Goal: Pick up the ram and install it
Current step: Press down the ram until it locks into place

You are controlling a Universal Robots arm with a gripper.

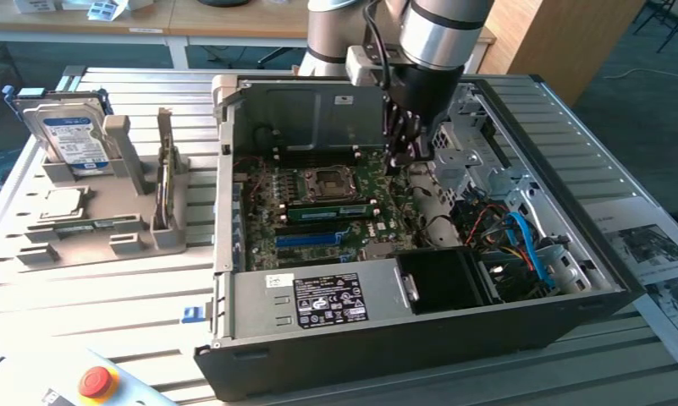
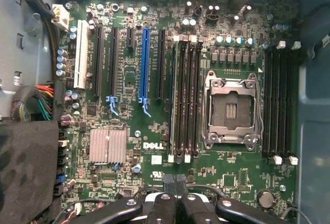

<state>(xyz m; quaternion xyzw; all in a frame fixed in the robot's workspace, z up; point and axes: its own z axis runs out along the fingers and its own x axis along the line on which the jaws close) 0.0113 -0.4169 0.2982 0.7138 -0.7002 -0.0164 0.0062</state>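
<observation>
Ram [image 1: 329, 211] seated flat in mobo slot, frame centre; gripper [image 1: 405, 157] closed, empty, hovering just above → install looks done

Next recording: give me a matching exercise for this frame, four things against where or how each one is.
Things:
1. hard drive
2. red button
3. CPU socket
4. hand

Places or states:
A. on the table in front of the case, at the exterior view's lower left
B. shut, hanging over the motherboard inside the open case
C. standing upright in the grey holder outside the case
D. on the motherboard, between two banks of memory slots

Pairs: 1-C, 2-A, 3-D, 4-B
</observation>
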